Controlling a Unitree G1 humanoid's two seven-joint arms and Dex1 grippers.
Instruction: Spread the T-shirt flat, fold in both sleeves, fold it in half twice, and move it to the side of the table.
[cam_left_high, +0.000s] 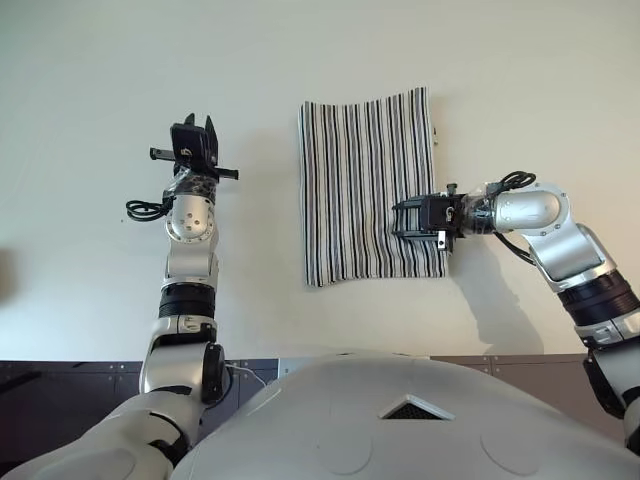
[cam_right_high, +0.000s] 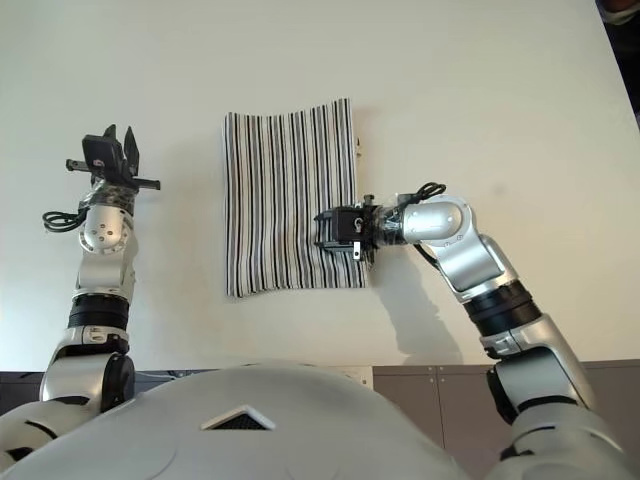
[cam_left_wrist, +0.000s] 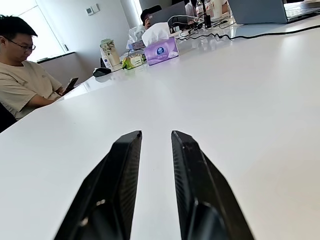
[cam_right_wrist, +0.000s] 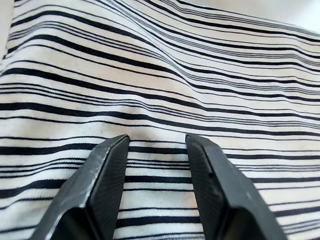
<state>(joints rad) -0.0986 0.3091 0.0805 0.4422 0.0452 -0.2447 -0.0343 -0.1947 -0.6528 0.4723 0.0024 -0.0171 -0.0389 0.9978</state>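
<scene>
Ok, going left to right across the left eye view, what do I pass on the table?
Left gripper → folded striped T-shirt → right gripper, its fingers over the T-shirt's right edge.

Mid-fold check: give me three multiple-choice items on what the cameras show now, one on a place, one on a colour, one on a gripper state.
1. Where is the right gripper?
A. over the near right part of the T-shirt
B. far off to the shirt's left
C. beyond the shirt's far edge

2. What colours is the T-shirt?
A. plain red
B. blue dots
C. black and white stripes

3. State of the left gripper?
A. shut on a sleeve
B. open and empty over bare table
C. shut on a collar

Answers:
1 A, the head views show it at the shirt's near right edge.
2 C, the right wrist view shows the stripes.
3 B, its fingers stand apart with nothing between them.
</scene>
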